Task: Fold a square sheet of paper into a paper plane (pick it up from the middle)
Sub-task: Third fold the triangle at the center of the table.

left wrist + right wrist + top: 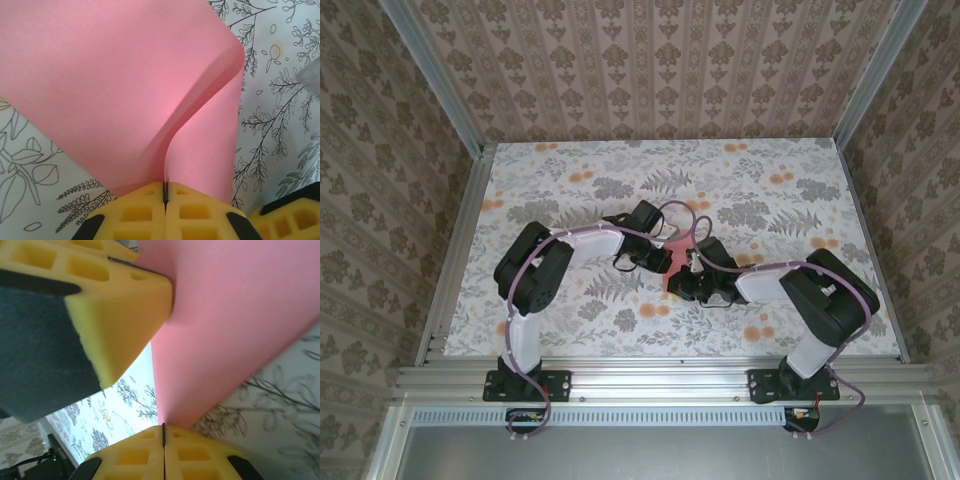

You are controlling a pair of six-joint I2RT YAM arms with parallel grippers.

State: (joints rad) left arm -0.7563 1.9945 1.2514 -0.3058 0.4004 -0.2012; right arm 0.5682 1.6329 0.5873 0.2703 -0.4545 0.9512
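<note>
Thin salmon-pink square sheet of paper (115, 90), bowed above the flower-printed counter (280, 115) midway between both arms. The left jaws and the right jaws are each pressed shut on its edge, probably to bring the halves together for creasing.

Left gripper (165, 197): you have its yellow pads (135, 215) pressed together on the edge of the pink sheet (100, 90), bottom centre. The sheet rises from the pinch and bends in a soft, uncreased curve at upper right. Flower-printed tablecloth (280, 125) either side. Right gripper's yellow finger in the lower right corner.
</note>
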